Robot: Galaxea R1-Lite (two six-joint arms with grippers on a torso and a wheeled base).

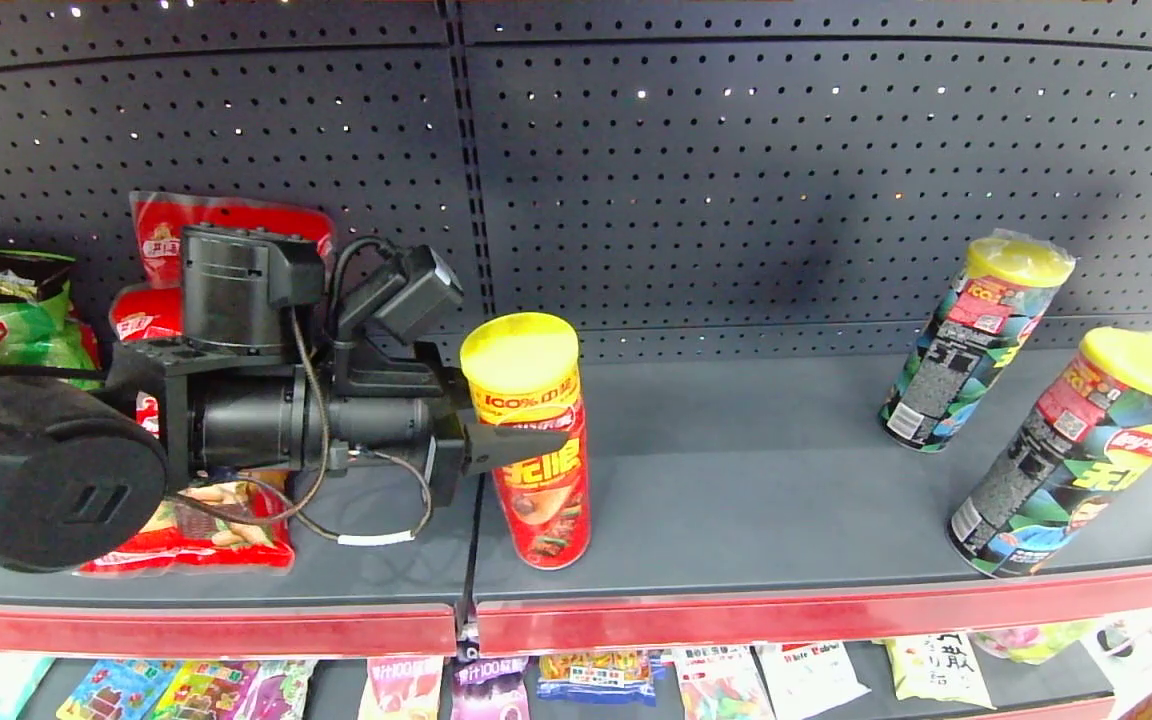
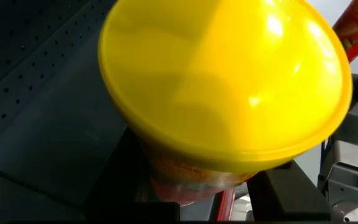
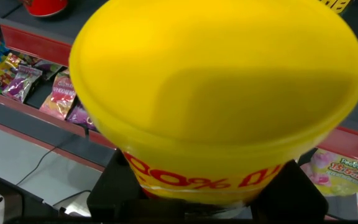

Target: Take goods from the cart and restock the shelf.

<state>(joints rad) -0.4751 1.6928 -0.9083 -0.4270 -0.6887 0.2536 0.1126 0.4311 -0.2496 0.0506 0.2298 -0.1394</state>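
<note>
The red cylindrical chip can with a yellow plastic lid (image 1: 544, 510) stands upright on the dark grey metal shelf (image 1: 736, 500), near its red front lip (image 1: 736, 615) and just beside the seam between two panels. Its base appears to rest on the deck. The left gripper (image 1: 521, 445) is closed around the can's upper body, one finger crossing the label. The danger lies in letting go. The can is tall and narrow, so a finger dragging as the jaws part, or a slanted pull-back, could tip it forward over the lip. The red plastic snack bags (image 1: 186, 545) lie just under the arm and could snag. The right gripper (image 3: 210, 202) seems clamped on a second yellow-lidded can (image 3: 216, 81).
</note>
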